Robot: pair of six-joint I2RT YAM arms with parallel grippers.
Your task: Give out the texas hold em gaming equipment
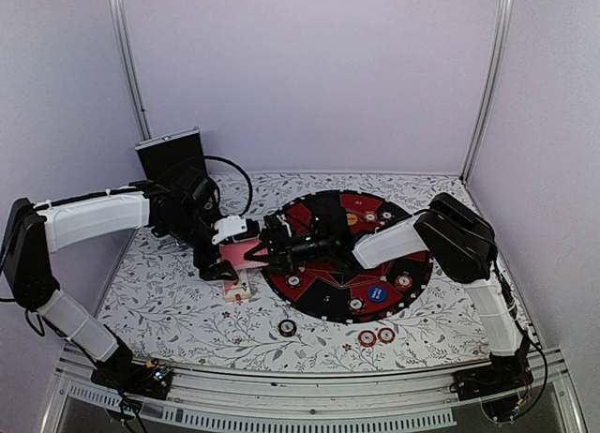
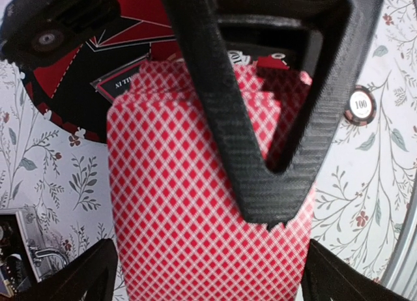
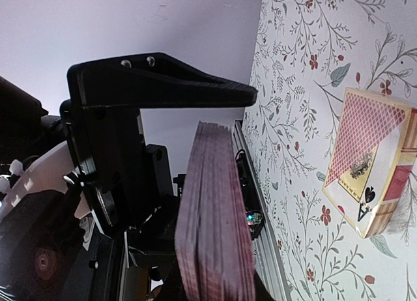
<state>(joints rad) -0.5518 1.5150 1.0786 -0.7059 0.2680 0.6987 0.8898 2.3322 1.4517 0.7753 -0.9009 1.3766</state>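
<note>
Top external: right claw [image 1: 262,250] grips card deck [image 1: 234,255]

The light is soft and even, with only faint shadows. The walls [image 1: 309,77] look pale purple. The top view is clear. Up close in the right wrist view, the cards [image 3: 215,223] look blurry.
</note>
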